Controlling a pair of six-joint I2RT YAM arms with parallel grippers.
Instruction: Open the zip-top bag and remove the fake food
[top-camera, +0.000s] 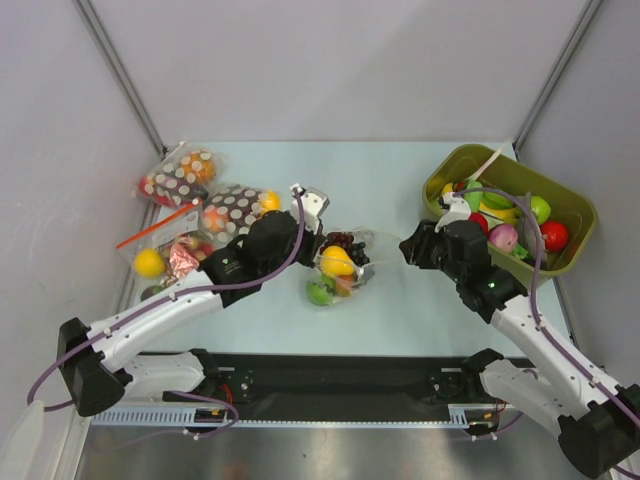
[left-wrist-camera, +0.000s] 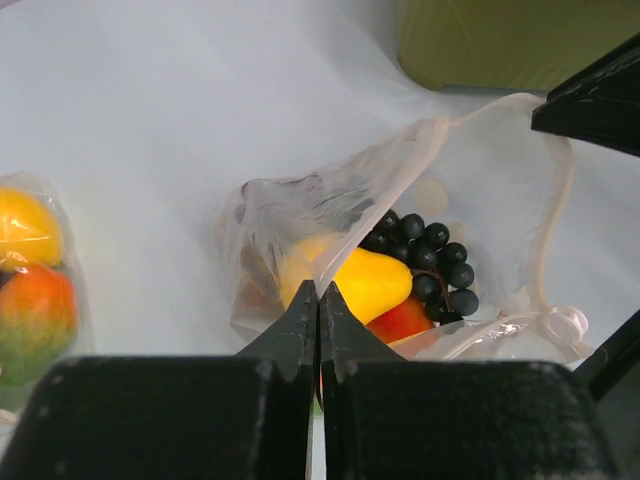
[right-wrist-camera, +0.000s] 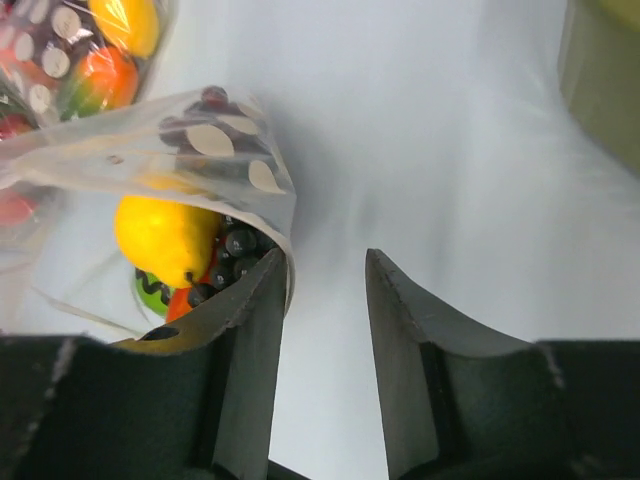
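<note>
The clear zip-top bag (top-camera: 352, 250) lies mid-table with its mouth open. Inside it are a yellow pear (top-camera: 336, 262), a green fruit (top-camera: 320, 291), dark grapes (top-camera: 343, 240) and an orange-red piece (top-camera: 345, 285). My left gripper (top-camera: 312, 240) is shut on the bag's near lip (left-wrist-camera: 330, 255). The left wrist view shows the pear (left-wrist-camera: 372, 280), grapes (left-wrist-camera: 432, 255) and orange-red piece (left-wrist-camera: 400, 320) just beyond it. My right gripper (top-camera: 408, 250) is open and empty to the right of the bag. In the right wrist view (right-wrist-camera: 325, 265) its left finger (right-wrist-camera: 250, 330) is beside the bag's edge (right-wrist-camera: 190, 150).
An olive-green bin (top-camera: 575, 205) of toy fruit stands at the back right. At the left lie other filled bags: a dark brown white-dotted one (top-camera: 232, 208), another dotted one (top-camera: 180, 175), and one with a red zip strip (top-camera: 160, 232).
</note>
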